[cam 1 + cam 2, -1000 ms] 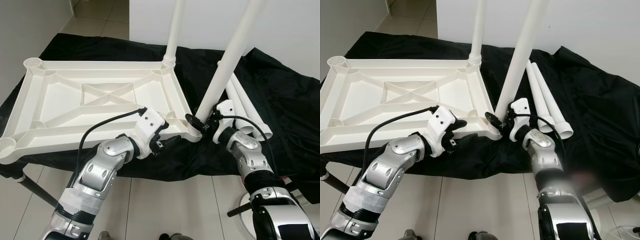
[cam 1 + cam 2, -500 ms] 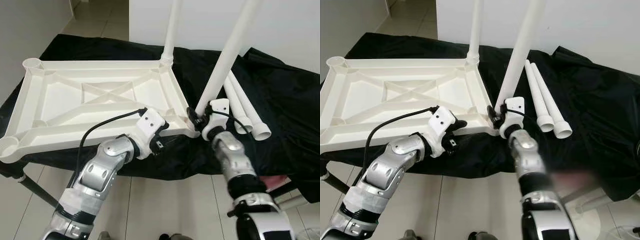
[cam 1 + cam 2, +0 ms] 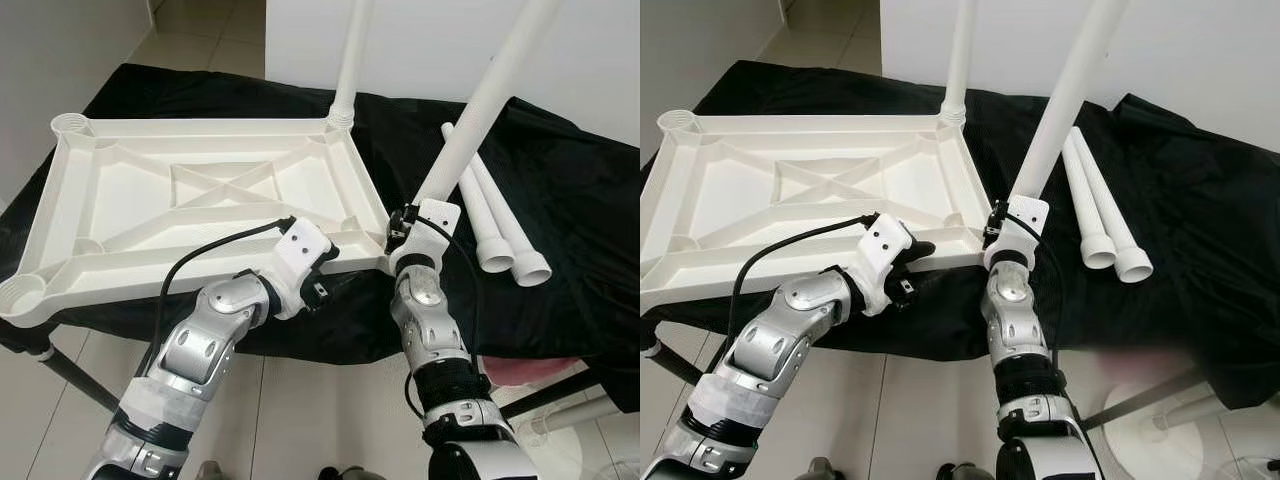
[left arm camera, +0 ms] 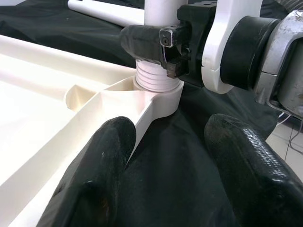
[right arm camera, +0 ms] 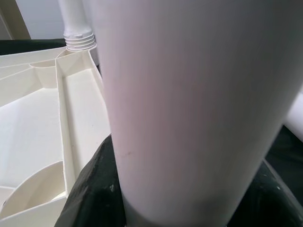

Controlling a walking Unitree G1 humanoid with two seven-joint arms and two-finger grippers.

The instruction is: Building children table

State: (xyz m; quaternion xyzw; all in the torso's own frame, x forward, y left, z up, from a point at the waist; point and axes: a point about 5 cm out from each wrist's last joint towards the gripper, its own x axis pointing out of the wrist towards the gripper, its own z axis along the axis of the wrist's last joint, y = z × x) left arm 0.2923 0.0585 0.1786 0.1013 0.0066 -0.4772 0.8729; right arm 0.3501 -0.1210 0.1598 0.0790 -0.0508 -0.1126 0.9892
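On a black cloth [image 3: 560, 180] spread over a stand lies a white plastic tabletop [image 3: 130, 215], upside down, its ribbed underside and crossed braces facing up. Its far left corner ends in an empty threaded socket [image 3: 68, 124], and its near left corner shows another open socket [image 3: 22, 296]. The left gripper [image 3: 322, 262] sits at the tabletop's near edge, close to the near right corner; in the left wrist view its two black fingers [image 4: 102, 165] are spread apart, one touching the white rim, the other over the cloth, gripping nothing. At the far right corner a white table leg [image 3: 350, 60] stands upright in its socket. At the near right corner the right gripper [image 3: 398, 228] is closed around a second leg [image 3: 480, 110], which leans to the right; the left wrist view shows this leg's threaded end [image 4: 156, 78] seated in the corner socket [image 4: 158, 97]. Farther right, two loose legs [image 3: 497, 225] lie side by side on the cloth, touching each other.
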